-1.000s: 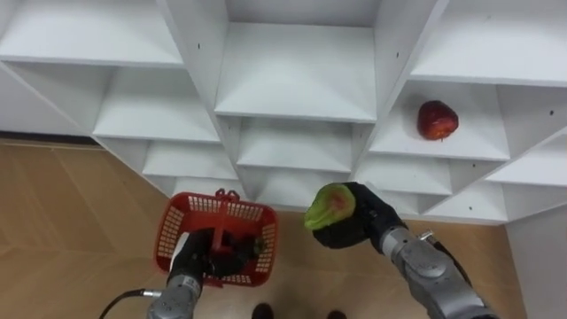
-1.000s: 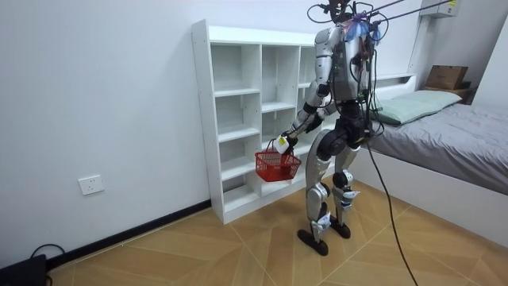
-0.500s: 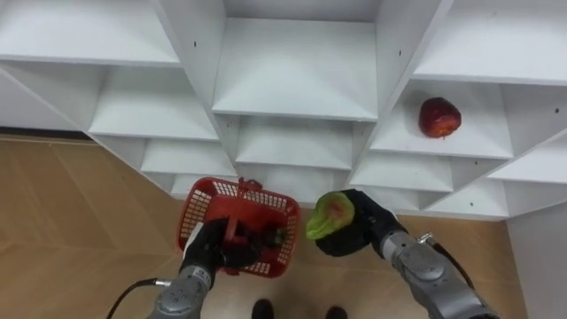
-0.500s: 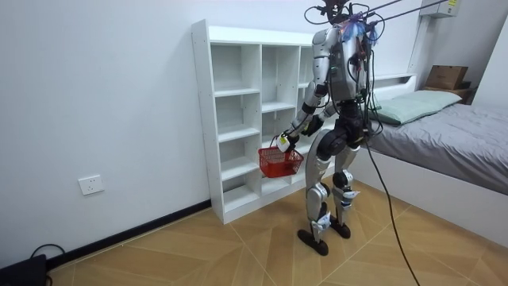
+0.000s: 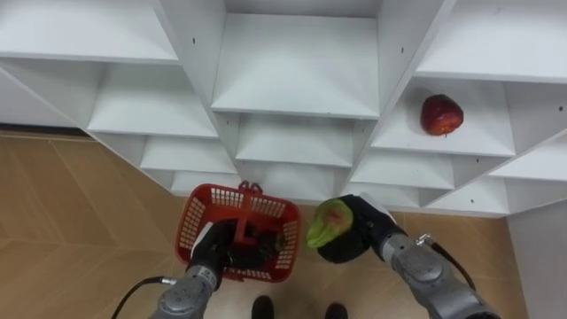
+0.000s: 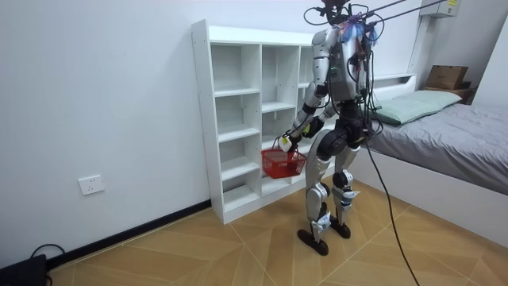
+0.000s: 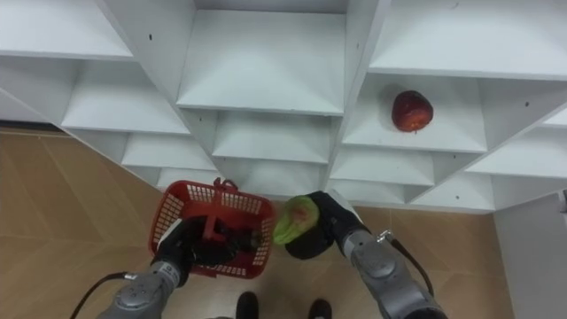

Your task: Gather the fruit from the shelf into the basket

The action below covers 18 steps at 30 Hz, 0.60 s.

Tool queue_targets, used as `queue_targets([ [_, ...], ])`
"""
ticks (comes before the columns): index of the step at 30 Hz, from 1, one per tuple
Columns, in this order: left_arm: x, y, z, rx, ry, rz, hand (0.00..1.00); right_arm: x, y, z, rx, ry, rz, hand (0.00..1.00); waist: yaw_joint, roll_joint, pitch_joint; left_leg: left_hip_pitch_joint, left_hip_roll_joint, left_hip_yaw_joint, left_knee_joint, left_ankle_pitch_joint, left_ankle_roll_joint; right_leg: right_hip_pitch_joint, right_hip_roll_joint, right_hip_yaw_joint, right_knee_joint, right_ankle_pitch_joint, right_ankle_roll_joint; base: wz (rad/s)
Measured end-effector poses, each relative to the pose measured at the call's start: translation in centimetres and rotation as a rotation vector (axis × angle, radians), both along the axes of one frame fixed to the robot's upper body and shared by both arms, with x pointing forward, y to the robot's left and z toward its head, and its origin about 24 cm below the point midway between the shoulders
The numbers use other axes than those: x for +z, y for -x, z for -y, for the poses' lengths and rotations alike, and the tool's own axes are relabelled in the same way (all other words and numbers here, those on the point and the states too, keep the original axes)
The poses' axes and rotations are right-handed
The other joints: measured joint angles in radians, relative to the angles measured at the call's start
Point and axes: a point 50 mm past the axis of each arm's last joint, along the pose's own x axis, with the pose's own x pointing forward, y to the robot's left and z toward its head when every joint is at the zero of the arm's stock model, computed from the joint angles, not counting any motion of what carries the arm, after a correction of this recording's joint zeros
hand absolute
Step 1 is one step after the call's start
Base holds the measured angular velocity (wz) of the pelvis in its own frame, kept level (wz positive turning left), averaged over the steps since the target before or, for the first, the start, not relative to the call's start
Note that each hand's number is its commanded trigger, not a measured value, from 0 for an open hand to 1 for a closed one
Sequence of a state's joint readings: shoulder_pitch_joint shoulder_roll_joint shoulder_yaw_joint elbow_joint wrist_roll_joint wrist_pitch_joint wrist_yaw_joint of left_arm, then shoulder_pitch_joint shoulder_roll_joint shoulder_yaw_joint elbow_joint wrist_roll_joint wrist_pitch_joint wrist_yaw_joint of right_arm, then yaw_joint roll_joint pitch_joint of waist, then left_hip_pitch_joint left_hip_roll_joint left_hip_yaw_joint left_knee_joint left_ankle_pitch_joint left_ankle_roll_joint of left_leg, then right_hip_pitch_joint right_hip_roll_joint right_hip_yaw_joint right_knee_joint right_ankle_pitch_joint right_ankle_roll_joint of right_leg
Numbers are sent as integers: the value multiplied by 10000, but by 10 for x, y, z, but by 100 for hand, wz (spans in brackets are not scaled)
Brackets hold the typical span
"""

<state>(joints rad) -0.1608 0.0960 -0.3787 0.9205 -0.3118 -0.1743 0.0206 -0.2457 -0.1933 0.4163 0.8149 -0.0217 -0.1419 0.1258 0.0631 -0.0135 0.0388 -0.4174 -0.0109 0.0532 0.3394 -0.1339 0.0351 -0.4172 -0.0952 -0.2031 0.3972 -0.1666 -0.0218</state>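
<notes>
A red plastic basket hangs in front of the white closet, and my left hand is shut on its handle. Dark items lie inside the basket. Just right of the basket my right hand is shut on a green fruit with a reddish patch. A red apple rests on a shelf in the right column of the closet, above and to the right of my right hand. In the room view I stand facing the closet with the basket held at hip height.
The closet's other visible shelves hold nothing. Wooden floor spreads below and to the left. In the room view a bed stands behind me at the room view's right, and a wall socket is low on the wall.
My left hand has swung the basket to the right, closer to the green fruit. My right hand with the fruit has sunk slightly.
</notes>
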Motion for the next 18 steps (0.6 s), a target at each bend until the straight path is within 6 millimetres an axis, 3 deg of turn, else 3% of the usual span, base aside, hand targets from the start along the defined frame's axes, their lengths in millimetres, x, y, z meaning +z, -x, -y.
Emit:
queue_targets([
  [18, 10, -3, 24, -1453, 739, 658, 100, -1, 2, -3, 387, 96, -102, 100, -24, -6, 21, -111, 19, -20, 65, -2, 1, 7, -17, -195, -41, -3, -8, 1],
])
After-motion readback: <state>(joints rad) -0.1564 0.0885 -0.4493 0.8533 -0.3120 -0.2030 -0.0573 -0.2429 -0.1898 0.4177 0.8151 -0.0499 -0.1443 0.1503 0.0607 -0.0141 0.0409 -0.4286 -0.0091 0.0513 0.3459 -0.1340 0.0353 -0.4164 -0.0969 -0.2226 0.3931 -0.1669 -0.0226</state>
